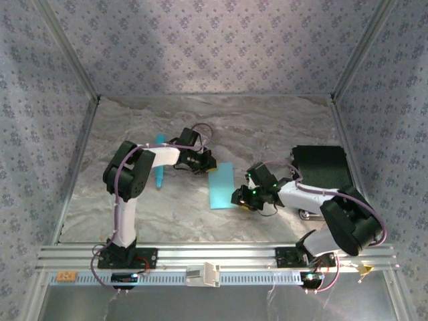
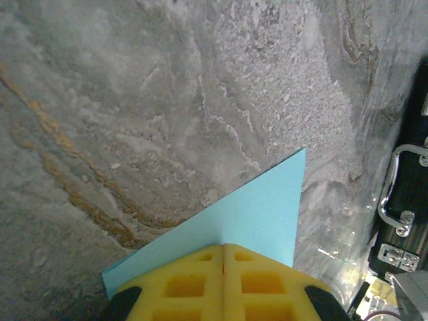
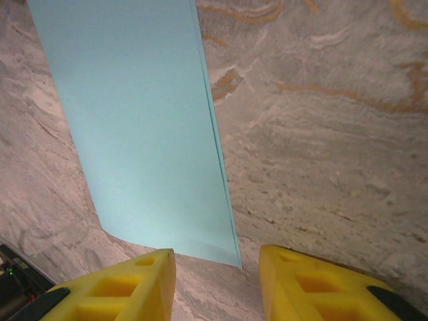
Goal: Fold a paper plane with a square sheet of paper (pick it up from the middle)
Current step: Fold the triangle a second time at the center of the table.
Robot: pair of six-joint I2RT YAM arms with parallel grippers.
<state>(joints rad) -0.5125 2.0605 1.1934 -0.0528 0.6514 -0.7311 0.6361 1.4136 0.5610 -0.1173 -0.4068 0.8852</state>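
Note:
The square sheet of paper (image 1: 221, 186) is light cyan and lies on the marbled table between the arms, as a narrow upright rectangle. In the right wrist view the sheet (image 3: 140, 127) shows a doubled layer along its right edge. My left gripper (image 1: 204, 164) sits at the sheet's far left corner. Its yellow fingertips (image 2: 224, 251) are pressed together on the sheet (image 2: 257, 217). My right gripper (image 1: 242, 196) is at the sheet's near right corner. It is open (image 3: 217, 271), and the paper's corner lies on the table just ahead of the gap, touching neither finger.
A slim turquoise stick (image 1: 160, 164) lies under the left arm's forearm. A black case (image 1: 321, 167) with metal latches (image 2: 401, 217) stands at the right, behind the right arm. Patterned walls close in the table on three sides.

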